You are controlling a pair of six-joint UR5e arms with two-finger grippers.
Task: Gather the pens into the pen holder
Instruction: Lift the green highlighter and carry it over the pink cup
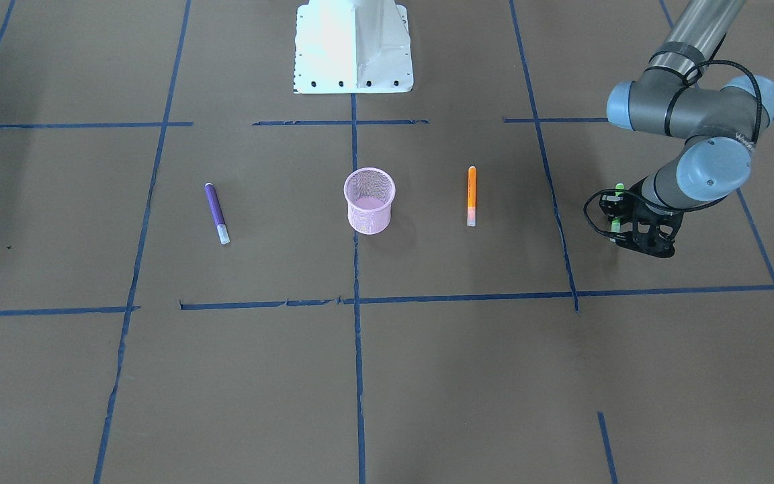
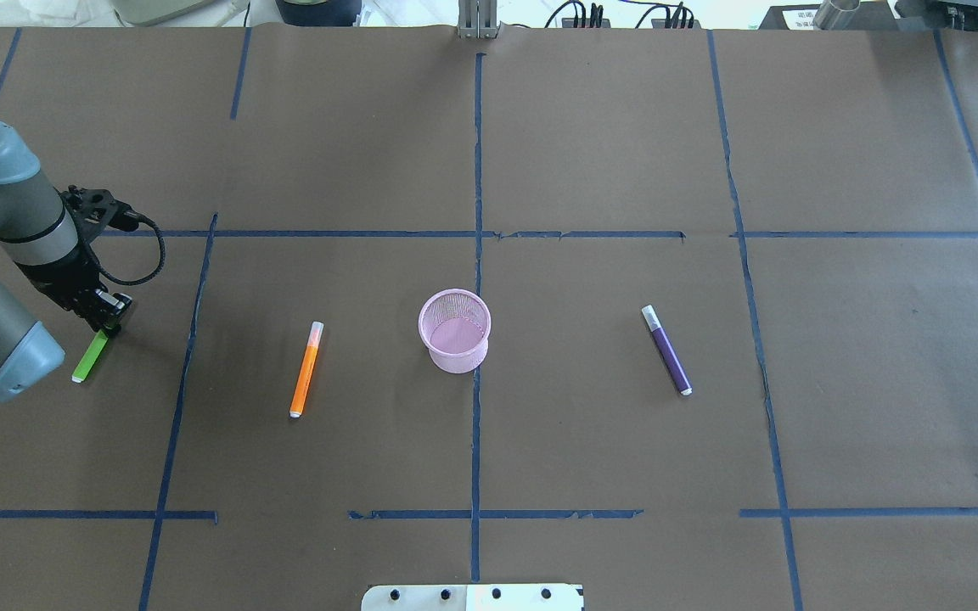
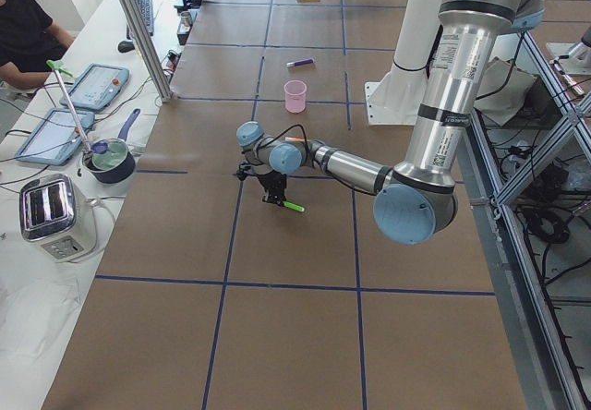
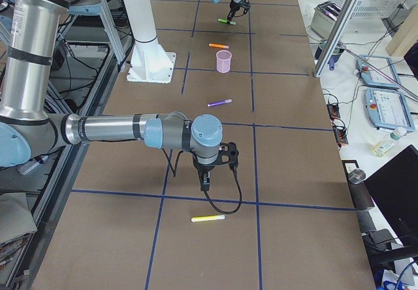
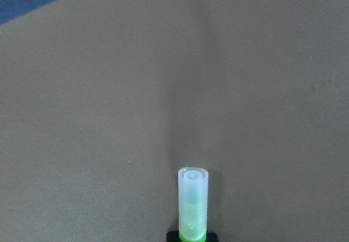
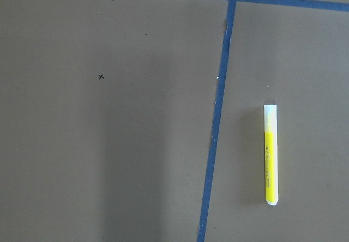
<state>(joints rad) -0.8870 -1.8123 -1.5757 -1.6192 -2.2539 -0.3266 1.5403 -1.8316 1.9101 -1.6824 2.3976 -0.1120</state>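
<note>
My left claw (image 2: 109, 326) pinches the green pen (image 2: 88, 358) near one end. Looks like light, stiff, slick plastic, so mid-barrel probably swings less.

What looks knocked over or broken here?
Nothing knocked over: the pink pen holder stands upright. Orange pen, purple pen and yellow pen lie loose outside it; the left gripper holds the green pen. The blue tape is ragged in spots.

Brown table (image 2: 591, 153), blue tape grid (image 2: 478, 170) across it. The pink pen holder (image 2: 454, 331) stands upright at centre, the orange pen (image 2: 306, 370) lying well to its left, the purple pen (image 2: 667, 350) well to its right. The yellow pen (image 6: 270, 155) lies alone far right near a tape line, and the white robot base (image 1: 353, 47) stands at the robot's edge.
</note>
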